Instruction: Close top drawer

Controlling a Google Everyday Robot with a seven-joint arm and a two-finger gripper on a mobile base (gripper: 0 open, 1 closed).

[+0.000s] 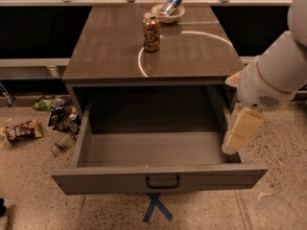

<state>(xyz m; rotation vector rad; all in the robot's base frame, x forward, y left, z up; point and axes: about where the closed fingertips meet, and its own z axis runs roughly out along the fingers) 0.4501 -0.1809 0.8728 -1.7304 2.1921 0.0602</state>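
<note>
The top drawer [96, 180] of the grey-brown cabinet is pulled far out toward me, and its inside shows nothing in it. A small dark loop handle [163, 182] sits at the centre of its front panel. My gripper [233, 144], cream-coloured, hangs from the white arm [273, 75] at the right. It points down just over the drawer's right side wall, near the front corner. It is behind the front panel, not on the handle.
On the cabinet top [105, 51] stand a brown drink can [151, 31] and a bowl [162, 16] with a blue can lying in it. Litter [60, 116] and a snack packet [19, 131] lie on the floor at left. A blue tape cross [156, 207] marks the floor below the drawer.
</note>
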